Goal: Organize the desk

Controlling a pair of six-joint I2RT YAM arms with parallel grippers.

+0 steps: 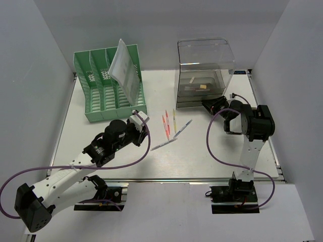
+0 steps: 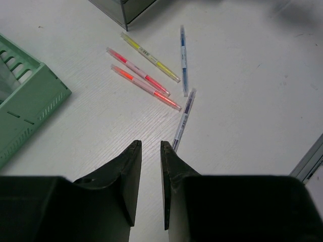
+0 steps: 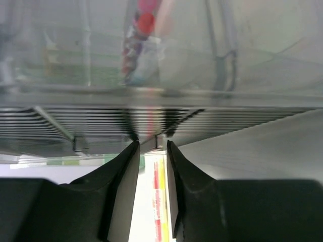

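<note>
Several pens lie loose on the white desk: two pink ones, a yellow one and two blue ones. The left wrist view shows the pink pens, the yellow pen and a blue pen ahead of my left gripper. Its jaws stand a narrow gap apart with nothing between them. My left gripper hovers by the green rack's front right corner. My right gripper is at the lower front of the clear drawer box. Its tips straddle a small tab on the ribbed drawer front, open.
The green slotted file rack stands at the back left with a clear folder leaning in it; its corner shows in the left wrist view. A metal rail runs along the near edge. White walls enclose the desk.
</note>
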